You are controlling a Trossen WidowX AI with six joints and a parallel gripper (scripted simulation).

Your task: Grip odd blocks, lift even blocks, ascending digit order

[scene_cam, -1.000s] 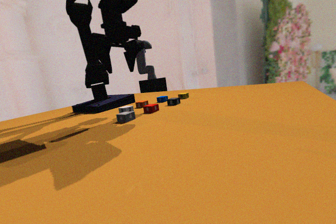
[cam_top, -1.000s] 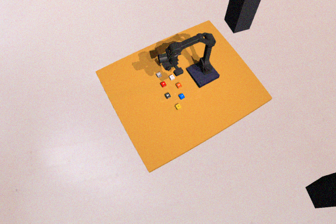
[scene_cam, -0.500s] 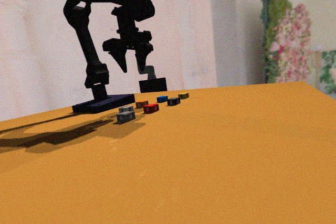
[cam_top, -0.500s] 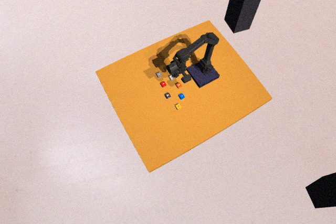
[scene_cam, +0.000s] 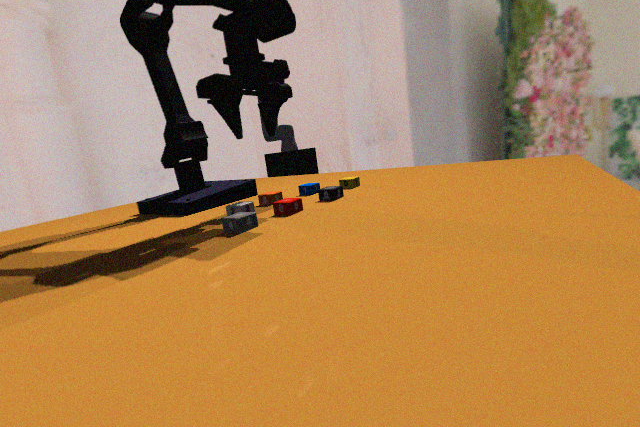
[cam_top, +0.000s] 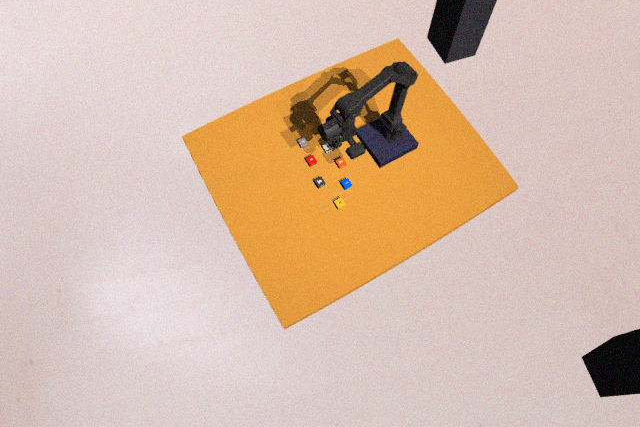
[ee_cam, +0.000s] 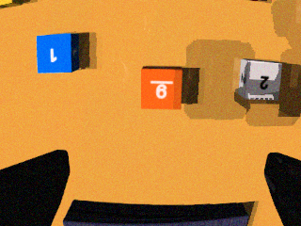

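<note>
My gripper (scene_cam: pixel 255 137) (ee_cam: pixel 169 165) is open and empty, pointing down well above the table. In the wrist view, the blue block (cam_top: pixel 345 183) (scene_cam: pixel 309 188) (ee_cam: pixel 54 54) shows 1, the orange block (cam_top: pixel 340 162) (scene_cam: pixel 270 199) (ee_cam: pixel 161 89) an underlined 6, and the white block (cam_top: pixel 326 148) (scene_cam: pixel 240 206) (ee_cam: pixel 264 81) a 2, all upside down. Shadow partly covers the white block. The red block (cam_top: pixel 311 160) (scene_cam: pixel 287 207), black block (cam_top: pixel 319 182) (scene_cam: pixel 330 193), grey block (cam_top: pixel 302 142) (scene_cam: pixel 240 224) and yellow block (cam_top: pixel 339 203) (scene_cam: pixel 349 183) have digits I cannot read.
The arm's dark base plate (cam_top: pixel 381 156) (scene_cam: pixel 222 196) (ee_cam: pixel 155 221) lies close beside the orange and white blocks. The blocks stand apart on the orange table top (cam_top: pixel 289 257) (scene_cam: pixel 413 308). Dark pillars (cam_top: pixel 467 3) stand outside the table.
</note>
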